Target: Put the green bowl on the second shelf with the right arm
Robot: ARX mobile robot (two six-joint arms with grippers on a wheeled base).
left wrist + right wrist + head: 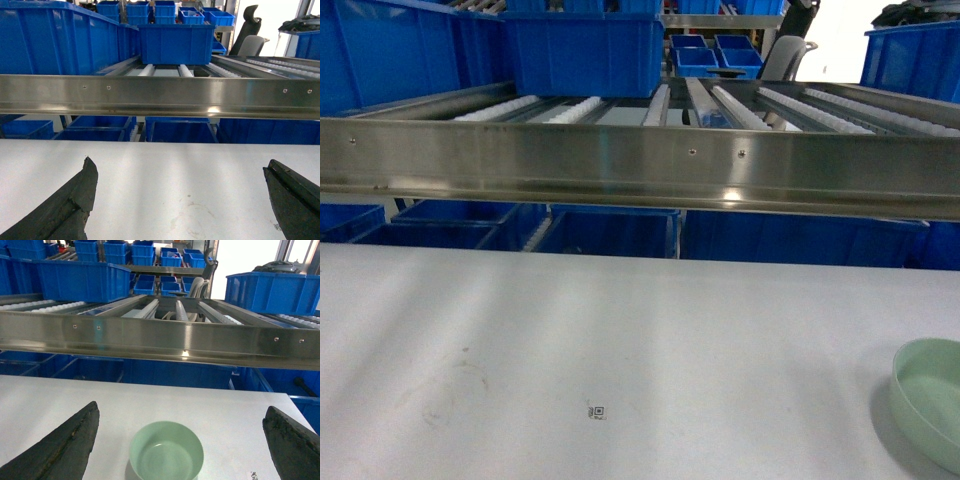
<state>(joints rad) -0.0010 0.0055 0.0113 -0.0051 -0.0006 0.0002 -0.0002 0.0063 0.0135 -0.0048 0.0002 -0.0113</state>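
The green bowl [930, 400] stands upright and empty on the white table at the head view's lower right, partly cut by the frame edge. In the right wrist view the green bowl [166, 451] lies between and just ahead of the wide-open fingers of my right gripper [180, 412], touching neither. The second shelf [640, 160] is the steel rack level with a brushed front rail and white rollers, behind and above the table; the second shelf [165, 337] fills the right wrist view's middle. My left gripper [180, 167] is open over bare table. Neither gripper shows in the head view.
Blue bins [585, 52] stand on the rack's rollers at the left and back. More blue bins [610, 230] sit below the rail. A small printed code mark [597, 412] lies on the white table [570, 340]. An office chair [782, 55] stands far behind.
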